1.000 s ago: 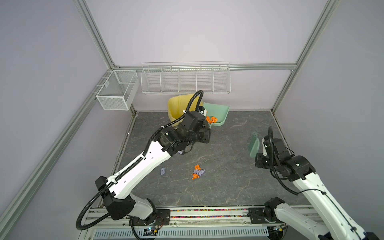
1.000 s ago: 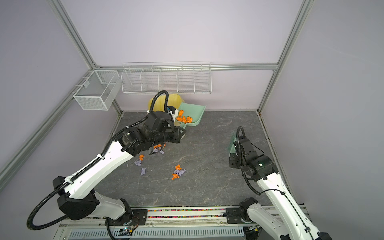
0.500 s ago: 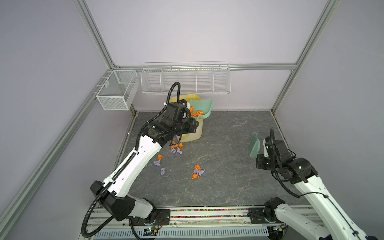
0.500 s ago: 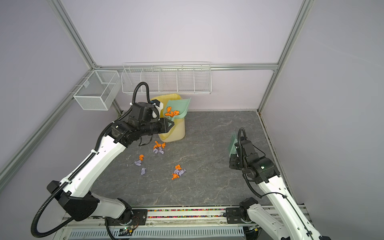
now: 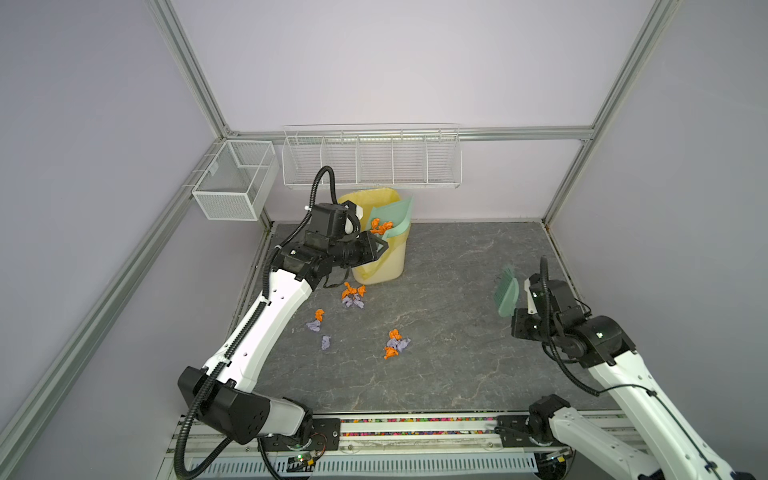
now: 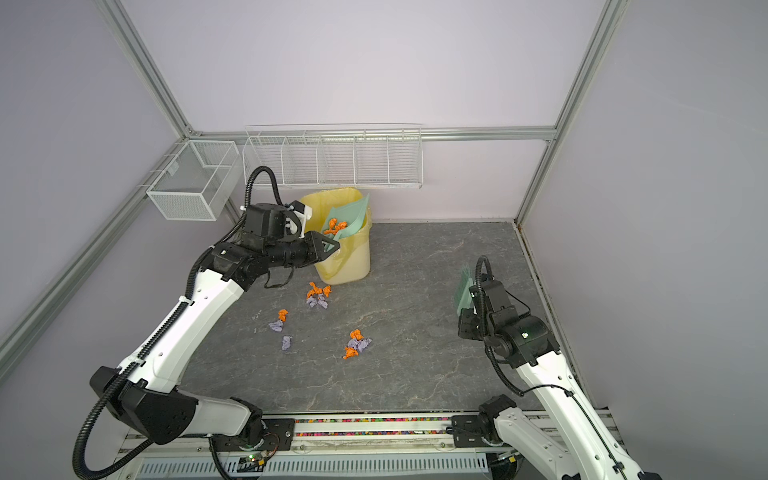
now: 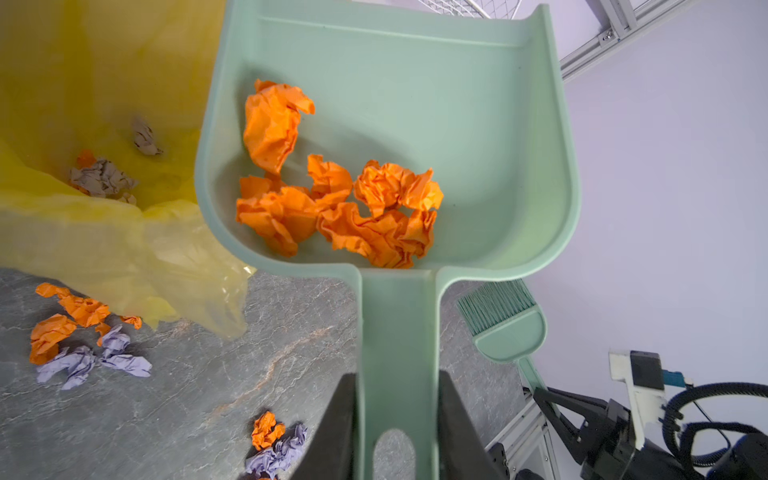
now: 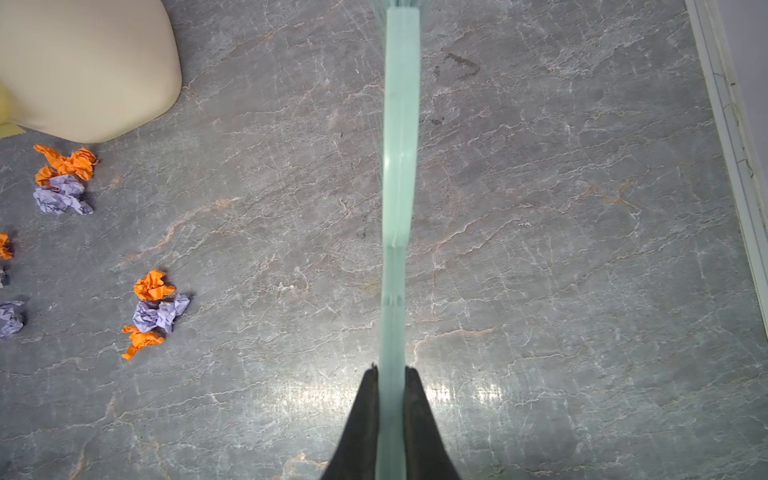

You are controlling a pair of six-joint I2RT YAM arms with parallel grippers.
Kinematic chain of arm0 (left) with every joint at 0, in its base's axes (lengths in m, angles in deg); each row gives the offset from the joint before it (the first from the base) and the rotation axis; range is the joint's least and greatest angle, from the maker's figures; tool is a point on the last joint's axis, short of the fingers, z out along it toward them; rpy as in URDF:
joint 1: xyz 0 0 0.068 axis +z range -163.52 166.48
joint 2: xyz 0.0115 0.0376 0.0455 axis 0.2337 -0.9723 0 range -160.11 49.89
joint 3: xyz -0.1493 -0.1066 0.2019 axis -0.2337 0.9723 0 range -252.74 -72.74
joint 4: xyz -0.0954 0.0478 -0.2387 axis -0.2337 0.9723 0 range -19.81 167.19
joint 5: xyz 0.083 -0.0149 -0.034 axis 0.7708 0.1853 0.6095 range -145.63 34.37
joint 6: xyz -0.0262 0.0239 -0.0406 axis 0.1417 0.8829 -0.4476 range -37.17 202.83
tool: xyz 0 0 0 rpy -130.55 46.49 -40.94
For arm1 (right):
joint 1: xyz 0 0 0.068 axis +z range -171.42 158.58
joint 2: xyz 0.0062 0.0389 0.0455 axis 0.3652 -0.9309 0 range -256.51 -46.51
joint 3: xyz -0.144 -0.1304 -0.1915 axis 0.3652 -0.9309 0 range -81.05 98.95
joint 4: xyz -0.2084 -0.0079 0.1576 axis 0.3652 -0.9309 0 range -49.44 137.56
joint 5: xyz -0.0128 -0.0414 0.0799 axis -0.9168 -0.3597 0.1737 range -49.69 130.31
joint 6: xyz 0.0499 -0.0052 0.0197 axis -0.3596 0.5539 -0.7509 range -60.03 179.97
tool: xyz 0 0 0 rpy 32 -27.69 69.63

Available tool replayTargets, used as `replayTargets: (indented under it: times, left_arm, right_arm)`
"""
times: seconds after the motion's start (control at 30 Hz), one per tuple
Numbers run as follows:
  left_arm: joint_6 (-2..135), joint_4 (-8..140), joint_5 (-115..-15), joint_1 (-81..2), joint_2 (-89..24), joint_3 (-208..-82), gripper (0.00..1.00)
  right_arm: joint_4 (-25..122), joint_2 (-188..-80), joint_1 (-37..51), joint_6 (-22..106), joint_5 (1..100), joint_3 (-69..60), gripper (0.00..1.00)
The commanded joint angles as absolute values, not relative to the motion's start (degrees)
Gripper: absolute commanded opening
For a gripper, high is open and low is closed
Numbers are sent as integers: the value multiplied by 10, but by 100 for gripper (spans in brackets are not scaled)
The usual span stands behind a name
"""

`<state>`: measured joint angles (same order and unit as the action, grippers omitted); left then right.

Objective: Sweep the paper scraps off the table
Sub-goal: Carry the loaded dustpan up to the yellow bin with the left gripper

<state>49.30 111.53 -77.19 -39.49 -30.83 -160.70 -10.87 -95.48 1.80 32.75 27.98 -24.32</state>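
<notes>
My left gripper (image 5: pixel 384 245) (image 7: pixel 397 376) is shut on the handle of the mint-green dustpan (image 5: pixel 395 216) (image 7: pixel 415 104). The pan is raised and tilted over the rim of the yellow-lined bin (image 5: pixel 382 262). Several orange paper scraps (image 7: pixel 340 208) lie in the pan. More orange and lilac scraps lie on the table (image 8: pixel 540 249): a cluster beside the bin (image 5: pixel 353 294), a few further left (image 5: pixel 318 320), another cluster nearer the middle (image 5: pixel 395 344) (image 8: pixel 156 309). My right gripper (image 5: pixel 519 320) (image 8: pixel 392 368) is shut on the green brush (image 5: pixel 506 297), held above the table's right side.
A few crumpled scraps (image 7: pixel 102 178) lie inside the bin's yellow liner (image 7: pixel 83 83). A wire rack (image 5: pixel 372 160) and a mesh basket (image 5: pixel 235 183) hang on the back frame above the bin. A silver frame rail (image 8: pixel 731 145) edges the table on the right.
My left arm has swung the loaded dustpan leftwards, from right of the bin to over its rim. The right arm and brush have barely moved.
</notes>
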Motion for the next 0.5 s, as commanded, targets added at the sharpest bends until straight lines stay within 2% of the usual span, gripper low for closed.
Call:
replayTargets:
  times: [0.0, 0.47]
  left_arm:
    - [478, 1089, -822, -369, -292, -1598, 0]
    - [439, 1024, -949, -285, -284, -1555, 0]
  right_arm:
    - [-103, -949, 15, 325, 286, -250, 7]
    - [-88, -964, 14, 313, 306, -245, 7]
